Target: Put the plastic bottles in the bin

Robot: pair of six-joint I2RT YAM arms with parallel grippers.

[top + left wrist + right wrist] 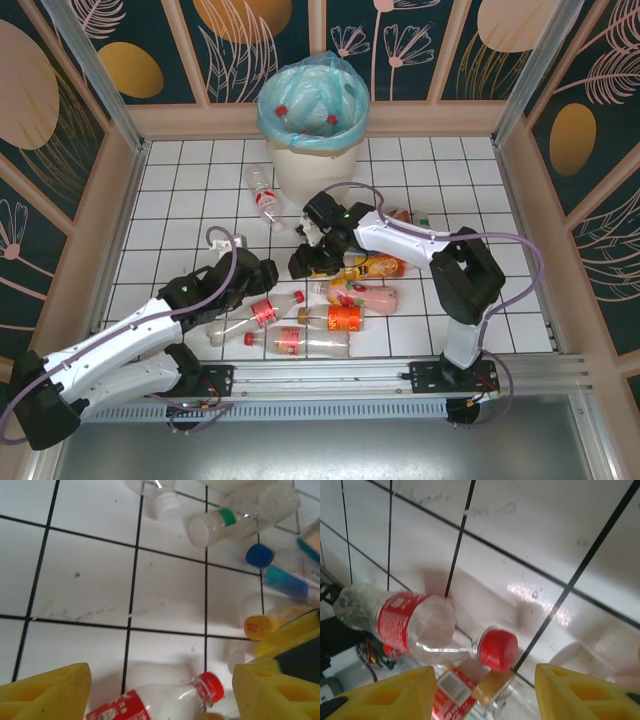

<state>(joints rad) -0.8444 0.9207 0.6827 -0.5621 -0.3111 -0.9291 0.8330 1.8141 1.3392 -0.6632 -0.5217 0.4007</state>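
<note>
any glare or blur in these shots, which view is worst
Right wrist: bright glare patch on the white tile beside the red-capped bottle, which casts a soft shadow; left wrist: the blue-capped bottle near the right edge is out of focus; top external: even light, sharp, no strong glare.

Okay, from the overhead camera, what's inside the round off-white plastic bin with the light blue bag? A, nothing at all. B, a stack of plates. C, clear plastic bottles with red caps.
C: looking down into the bin, several clear plastic bottles with red caps lie inside it.
</note>
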